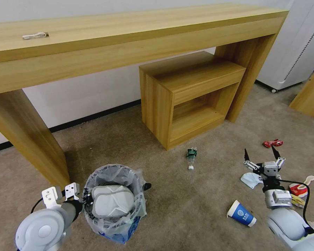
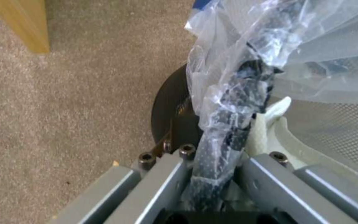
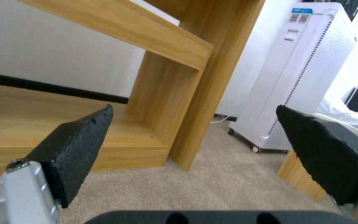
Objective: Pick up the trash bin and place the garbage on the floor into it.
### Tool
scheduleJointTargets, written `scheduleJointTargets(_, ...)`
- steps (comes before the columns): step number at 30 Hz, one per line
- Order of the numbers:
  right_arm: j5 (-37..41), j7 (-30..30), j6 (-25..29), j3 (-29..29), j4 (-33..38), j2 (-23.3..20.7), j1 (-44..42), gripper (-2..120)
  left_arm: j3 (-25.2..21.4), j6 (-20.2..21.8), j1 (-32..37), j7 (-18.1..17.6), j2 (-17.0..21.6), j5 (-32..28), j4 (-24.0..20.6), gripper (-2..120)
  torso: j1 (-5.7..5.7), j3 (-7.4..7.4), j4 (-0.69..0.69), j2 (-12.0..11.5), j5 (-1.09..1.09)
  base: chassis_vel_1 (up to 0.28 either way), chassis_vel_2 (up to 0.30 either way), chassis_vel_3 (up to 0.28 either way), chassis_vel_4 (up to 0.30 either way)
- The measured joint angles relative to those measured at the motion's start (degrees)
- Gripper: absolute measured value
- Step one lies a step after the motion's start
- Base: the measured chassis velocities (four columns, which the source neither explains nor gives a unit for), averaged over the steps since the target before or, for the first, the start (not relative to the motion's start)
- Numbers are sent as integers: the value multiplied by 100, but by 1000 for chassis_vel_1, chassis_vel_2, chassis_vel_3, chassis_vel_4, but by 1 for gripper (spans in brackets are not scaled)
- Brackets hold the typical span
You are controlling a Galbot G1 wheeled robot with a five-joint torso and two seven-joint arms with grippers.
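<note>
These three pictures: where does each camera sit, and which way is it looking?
Head view: high on the robot, looking down at the floor, both arms showing, the left gripper at the trash bin.
Left wrist view: on the left arm, looking along its fingers clamped on a twist of the bin's plastic bag.
Right wrist view: on the right arm, facing the wooden desk between open fingers.
Shared: the trash bin, head and left wrist views.
</note>
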Motion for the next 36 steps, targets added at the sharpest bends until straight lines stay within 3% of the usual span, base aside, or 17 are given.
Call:
scheduleJointTargets(13,-62,-4,47,-37,-54,12,46,100,0,-1,7,8,-13,11,0,0,0,0,0,0,0,-27,43,32,-27)
scheduleJointTargets(23,-202,-157,377,-80,-165,-12,54,100,6,-9,-3,11,4,13,16,0,0,1,1,0,1,-38,40,36,-31)
scheduleJointTargets(30,-41,-717,357,156,66,-581,-412,100,-8,-10,-5,9,49,0,59,0,0,0,0,0,0,0,0,0,0)
scheduleJointTargets(32,38,-1040,481,333,135,-1012,-811,100,-8,-14,-31,10,53,-4,104,0,1,0,0,0,1,0,0,0,0)
scheduleJointTargets(36,73,-1115,580,472,126,-1256,-1105,100,-8,-19,-46,24,60,-3,148,0,0,0,0,0,-1,0,0,0,0)
